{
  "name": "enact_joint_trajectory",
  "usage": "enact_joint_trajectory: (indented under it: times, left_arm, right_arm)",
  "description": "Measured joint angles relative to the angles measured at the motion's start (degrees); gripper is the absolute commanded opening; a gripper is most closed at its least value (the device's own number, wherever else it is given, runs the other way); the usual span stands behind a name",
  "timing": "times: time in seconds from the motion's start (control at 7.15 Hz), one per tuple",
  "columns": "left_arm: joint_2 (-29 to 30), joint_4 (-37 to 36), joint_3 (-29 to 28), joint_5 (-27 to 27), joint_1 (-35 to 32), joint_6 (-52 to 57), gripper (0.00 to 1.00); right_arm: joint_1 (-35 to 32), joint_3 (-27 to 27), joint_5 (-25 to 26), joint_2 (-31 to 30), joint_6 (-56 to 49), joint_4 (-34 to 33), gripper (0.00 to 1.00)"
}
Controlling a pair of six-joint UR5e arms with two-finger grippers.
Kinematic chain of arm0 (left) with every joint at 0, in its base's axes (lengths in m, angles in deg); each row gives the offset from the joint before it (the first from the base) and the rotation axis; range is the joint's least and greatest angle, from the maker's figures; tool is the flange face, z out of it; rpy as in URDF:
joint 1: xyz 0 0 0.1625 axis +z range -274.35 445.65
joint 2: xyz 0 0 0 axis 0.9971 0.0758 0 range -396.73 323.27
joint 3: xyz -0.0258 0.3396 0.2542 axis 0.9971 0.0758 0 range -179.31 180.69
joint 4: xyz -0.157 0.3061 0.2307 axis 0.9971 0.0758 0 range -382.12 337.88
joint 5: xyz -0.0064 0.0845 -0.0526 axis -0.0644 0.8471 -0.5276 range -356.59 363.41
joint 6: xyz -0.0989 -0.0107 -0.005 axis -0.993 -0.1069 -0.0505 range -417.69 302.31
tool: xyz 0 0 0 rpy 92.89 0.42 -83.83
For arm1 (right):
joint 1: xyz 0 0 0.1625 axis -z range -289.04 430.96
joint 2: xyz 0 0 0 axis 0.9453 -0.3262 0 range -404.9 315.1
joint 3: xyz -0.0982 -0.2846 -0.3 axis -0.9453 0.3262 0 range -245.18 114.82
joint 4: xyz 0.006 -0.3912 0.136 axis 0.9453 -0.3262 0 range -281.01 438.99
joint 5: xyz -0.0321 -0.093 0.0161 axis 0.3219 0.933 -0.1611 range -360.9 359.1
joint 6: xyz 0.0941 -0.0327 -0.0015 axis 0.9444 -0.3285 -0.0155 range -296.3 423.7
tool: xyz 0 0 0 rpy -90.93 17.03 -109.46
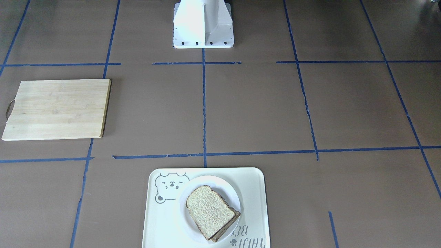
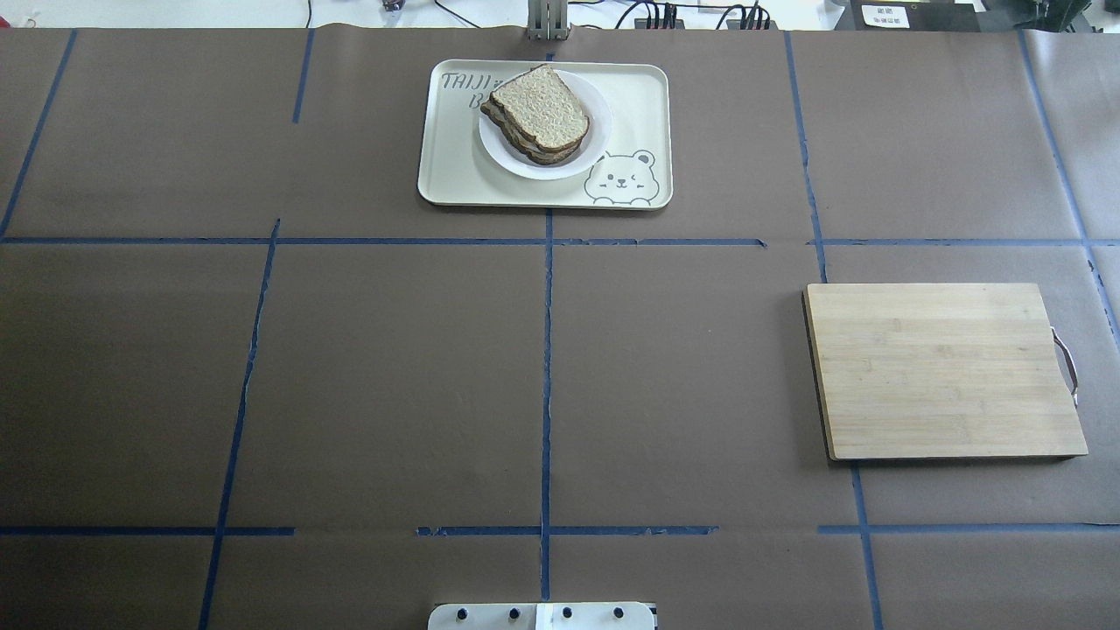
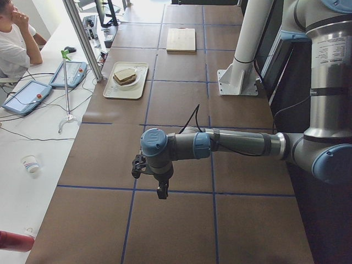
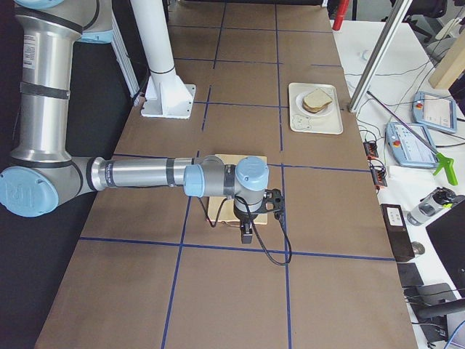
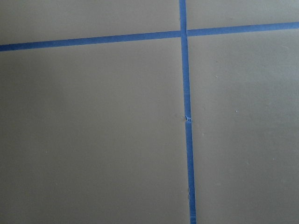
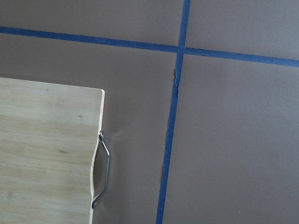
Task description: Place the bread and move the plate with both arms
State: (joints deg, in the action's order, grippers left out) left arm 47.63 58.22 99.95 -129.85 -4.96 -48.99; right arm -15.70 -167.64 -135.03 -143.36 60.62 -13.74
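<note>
The plain bread (image 1: 210, 210) lies on top of a stack of slices on the white plate (image 1: 230, 188), which rests on the cream bear tray (image 1: 256, 193) at the table edge far from the robot. Bread (image 2: 542, 107), plate (image 2: 598, 133) and tray (image 2: 455, 179) also show in the overhead view. My left gripper (image 3: 161, 191) hangs over bare table far from the tray. My right gripper (image 4: 247, 233) hangs near the cutting board. Both show only in the side views, so I cannot tell whether they are open or shut. Neither wrist view shows fingers.
A wooden cutting board (image 2: 941, 367) with a metal handle (image 6: 102, 170) lies on the robot's right side. Blue tape lines grid the brown table. The white robot base (image 1: 203, 24) stands at the near edge. An operator (image 3: 16, 41) sits beyond the table.
</note>
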Motion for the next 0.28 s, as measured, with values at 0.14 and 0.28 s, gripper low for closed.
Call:
enact_joint_trajectory:
  times: [0.14,0.28]
  left_arm:
    - [0.0,0.0,-0.1,0.0,0.0,0.0,1.0]
    - [-0.1,0.0,-0.3,0.0,0.0,0.0,1.0]
  right_arm:
    - [0.0,0.0,0.0,0.0,0.0,0.0,1.0]
    - [0.0,0.0,0.0,0.1,0.0,0.0,1.0]
